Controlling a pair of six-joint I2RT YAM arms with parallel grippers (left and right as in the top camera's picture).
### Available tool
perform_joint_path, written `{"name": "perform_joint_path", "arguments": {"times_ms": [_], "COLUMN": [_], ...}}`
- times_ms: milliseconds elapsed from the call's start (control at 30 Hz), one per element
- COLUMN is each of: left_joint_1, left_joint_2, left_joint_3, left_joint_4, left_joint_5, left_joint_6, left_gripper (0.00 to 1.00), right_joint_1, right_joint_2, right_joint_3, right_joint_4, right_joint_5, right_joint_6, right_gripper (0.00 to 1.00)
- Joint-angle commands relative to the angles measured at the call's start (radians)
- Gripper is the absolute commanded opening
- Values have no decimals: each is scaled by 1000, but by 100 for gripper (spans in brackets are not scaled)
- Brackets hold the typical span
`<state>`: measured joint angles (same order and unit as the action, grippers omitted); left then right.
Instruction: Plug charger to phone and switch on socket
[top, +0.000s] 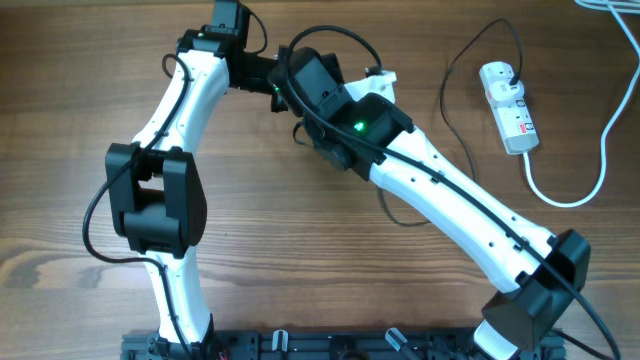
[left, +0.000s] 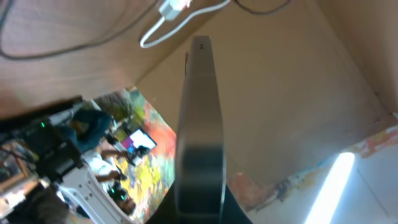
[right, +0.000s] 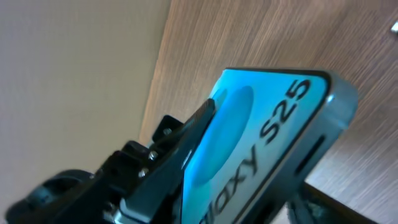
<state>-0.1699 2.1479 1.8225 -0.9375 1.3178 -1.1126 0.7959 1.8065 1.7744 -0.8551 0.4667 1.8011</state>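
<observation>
Brown wood table (top: 300, 270) spreads under everything. The left gripper (left: 199, 208) is clamped on the phone (right: 261, 143), which stands on edge between its jaws. It looks stiff, smooth and slippery; holding its flat sides keeps the port end free. The right gripper's (right: 236, 186) jaws are apart. Well away from both sits the socket (top: 508, 108); the floppy charger's cable runs in close to them, plug tip unseen.

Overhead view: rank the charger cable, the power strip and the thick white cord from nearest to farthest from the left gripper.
1. Charger cable: to the right of the left gripper, the closest of the three.
2. Power strip: farther right, near the table's right side.
3. Thick white cord: leaves the strip and loops farthest right.
</observation>
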Motion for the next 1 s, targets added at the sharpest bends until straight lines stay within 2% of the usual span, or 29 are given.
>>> {"name": "perform_joint_path", "arguments": {"times_ms": [0, 167, 267, 333, 467, 500, 667, 767, 967], "left_joint_1": [11, 33, 45, 53, 61, 63, 64, 64, 69], "left_joint_2": [-20, -20, -20, -28, -58, -73, -87, -87, -87], "left_joint_3": [-1, -1, -1, -1, -1, -1, -1, -6, -6], "left_joint_4": [18, 30, 27, 8, -78, -136, -294, -329, -330], "left_joint_5": [-74, -179, -170, -97, 89, 106, 102, 101, 79], "left_joint_6": [21, 225, 342, 472, 789, 935, 1336, 1431, 1446], "left_gripper": [4, 4, 4, 4, 4, 4, 4, 4, 4], "right_joint_1": [3, -12, -34, -69, -146, -188, -251, -255, -257], "right_joint_2": [-94, -209, -264, -309, -335, -331, -299, -275, -214], "right_joint_3": [-2, -2, -2, -2, -2, -2, -3, -3, -12], "right_joint_4": [-28, -101, -154, -221, -352, -433, -558, -565, -556], "right_joint_5": [-28, -21, -19, -20, -44, -83, -203, -267, -285], "right_joint_6": [-238, -538, -680, -814, -980, -1051, -1256, -1336, -1331], "right_gripper": [100, 100, 100, 100, 100, 100, 100, 100, 99]}}
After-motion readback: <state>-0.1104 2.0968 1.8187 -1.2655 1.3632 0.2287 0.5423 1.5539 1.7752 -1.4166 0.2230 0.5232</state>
